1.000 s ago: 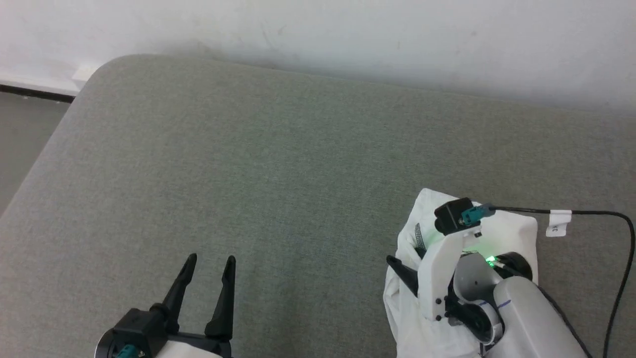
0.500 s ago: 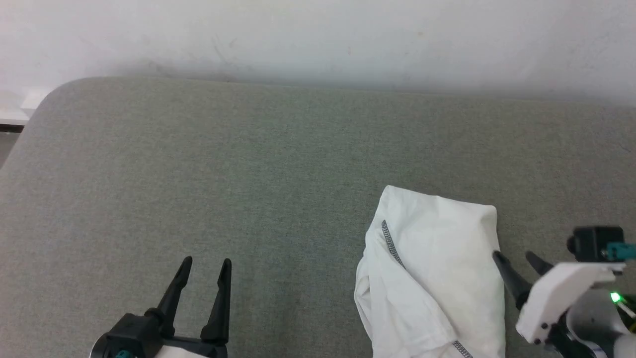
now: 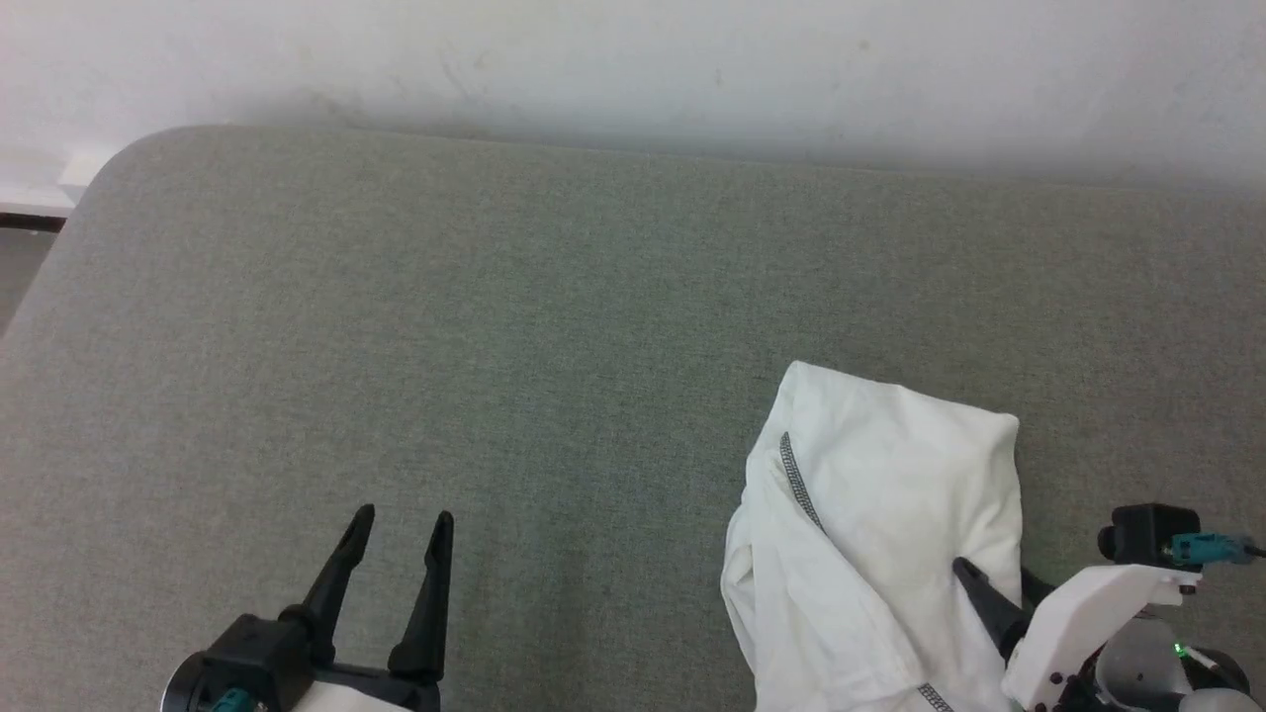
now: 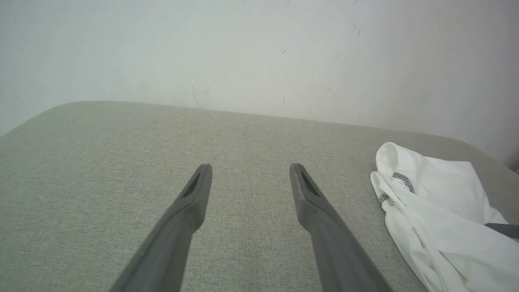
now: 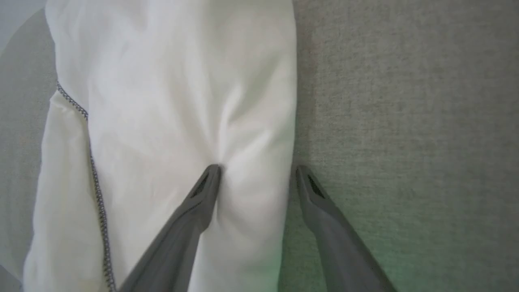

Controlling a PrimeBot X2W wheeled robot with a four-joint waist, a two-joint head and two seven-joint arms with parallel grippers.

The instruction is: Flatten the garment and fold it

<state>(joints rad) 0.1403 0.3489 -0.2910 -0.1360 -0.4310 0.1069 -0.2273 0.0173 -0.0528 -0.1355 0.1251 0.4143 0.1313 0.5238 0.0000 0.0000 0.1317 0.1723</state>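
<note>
The garment lies bunched in a white heap at the right of the grey padded surface, with a dark dashed seam showing on its left side. My right gripper is open at the heap's right edge. In the right wrist view the right gripper straddles that edge: one fingertip dents the garment, the other is over the grey surface beside it. My left gripper stands open at the lower left, well apart from the garment, and the left gripper has nothing between its fingers.
A white wall runs along the far edge of the grey surface. The surface's far left corner is rounded, with floor and a dark baseboard beyond it. Wide bare grey fabric lies left of and behind the garment.
The camera has shifted. My right arm has come off the top of the garment to its right edge, where one finger now presses into the fabric. The left gripper has stayed where it was.
</note>
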